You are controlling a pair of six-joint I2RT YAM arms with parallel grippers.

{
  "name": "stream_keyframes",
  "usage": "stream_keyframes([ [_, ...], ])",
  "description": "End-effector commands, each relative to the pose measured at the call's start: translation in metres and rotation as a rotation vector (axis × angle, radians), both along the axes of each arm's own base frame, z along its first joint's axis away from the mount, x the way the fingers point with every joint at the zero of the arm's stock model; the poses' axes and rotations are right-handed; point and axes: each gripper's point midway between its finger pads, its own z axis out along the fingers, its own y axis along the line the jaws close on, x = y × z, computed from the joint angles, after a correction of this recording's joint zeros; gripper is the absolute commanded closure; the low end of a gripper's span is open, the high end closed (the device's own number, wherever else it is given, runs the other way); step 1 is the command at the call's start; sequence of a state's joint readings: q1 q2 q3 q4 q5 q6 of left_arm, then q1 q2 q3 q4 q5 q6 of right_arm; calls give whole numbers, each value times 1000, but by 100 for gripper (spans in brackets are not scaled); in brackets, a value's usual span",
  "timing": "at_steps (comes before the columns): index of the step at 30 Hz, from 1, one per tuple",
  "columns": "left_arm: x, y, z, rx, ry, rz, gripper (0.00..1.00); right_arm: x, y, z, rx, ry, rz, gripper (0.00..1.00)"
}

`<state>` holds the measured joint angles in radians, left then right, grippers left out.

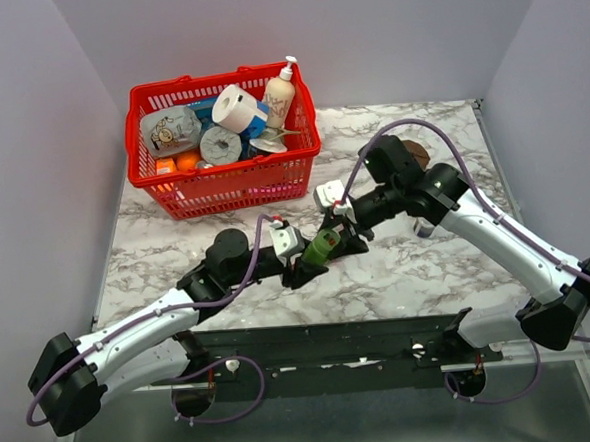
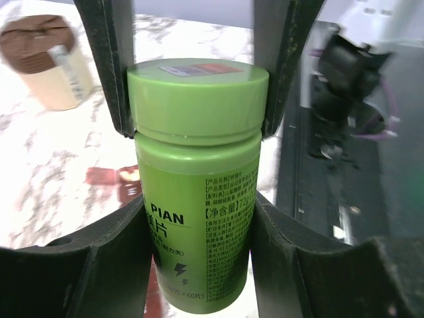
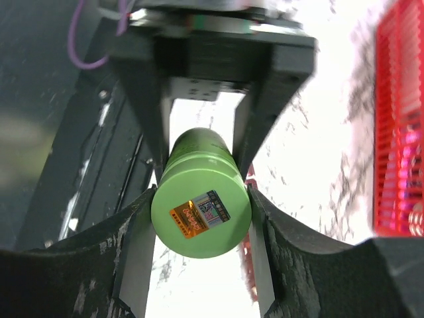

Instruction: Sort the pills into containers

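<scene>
Mid-frame in the top view, the green pill bottle (image 1: pixel 323 245) is held over the marble bench (image 1: pixel 428 263) between both arms. The left end effector (image 1: pixel 306 267) is clenched on its body, and the right end effector (image 1: pixel 342 234) is pressed against both sides of its cap (image 2: pixel 197 93). The dark red pill organizer (image 2: pixel 109 180) lies on the bench under the bottle, mostly hidden. The red basket (image 1: pixel 223 193) sits upper left.
</scene>
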<state>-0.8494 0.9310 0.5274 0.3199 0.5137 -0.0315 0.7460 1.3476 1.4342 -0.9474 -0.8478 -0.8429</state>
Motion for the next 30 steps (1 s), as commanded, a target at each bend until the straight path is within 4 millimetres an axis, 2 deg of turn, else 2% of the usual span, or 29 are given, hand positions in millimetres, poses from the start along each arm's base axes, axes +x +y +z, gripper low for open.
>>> stream_keyframes([
  [1, 57, 12, 89, -253, -198, 343, 100, 11, 7, -26, -100, 222, -239, 60],
  [3, 74, 17, 94, -253, -226, 444, 100, 15, 12, -27, -105, 297, -314, 60],
  [5, 85, 12, 89, -216, -242, 495, 100, 20, 17, -29, -116, 379, -388, 60],
  [7, 97, 10, 83, -169, -259, 555, 100, 36, 16, -31, -126, 408, -501, 61],
  [9, 99, 9, 83, -168, -267, 567, 100, 47, 14, -32, -128, 449, -581, 61],
  [12, 97, 4, 79, -168, -265, 542, 100, 48, 14, -30, -121, 478, -581, 57],
  [15, 85, -2, 71, -148, -265, 462, 100, 37, 17, -12, -77, 458, -470, 36],
  [16, 74, -7, 69, -143, -272, 390, 100, 32, 17, -5, -61, 454, -424, 22],
  [17, 69, -9, 59, -111, -261, 355, 100, 30, 15, 9, -43, 396, -369, 17],
  [18, 62, -11, 54, -100, -256, 315, 100, 29, 13, 18, -29, 365, -342, 14],
  [19, 57, -10, 53, -93, -252, 278, 100, 28, 10, 27, -15, 329, -324, 6],
  [20, 39, -17, 50, -83, -248, 157, 100, 24, 5, 34, -10, 267, -275, 4],
  [21, 32, -18, 35, -27, -208, 116, 100, 23, 3, 49, 21, 213, -244, 0],
  [24, 4, -17, 25, 26, -168, -27, 100, 10, -8, 63, 57, 75, -121, 0],
  [26, -9, -13, 22, 43, -153, -77, 100, -2, -14, 66, 84, -13, -27, 0],
  [30, -33, -8, 19, 64, -122, -202, 100, -19, -26, 53, 96, -154, 139, 0],
])
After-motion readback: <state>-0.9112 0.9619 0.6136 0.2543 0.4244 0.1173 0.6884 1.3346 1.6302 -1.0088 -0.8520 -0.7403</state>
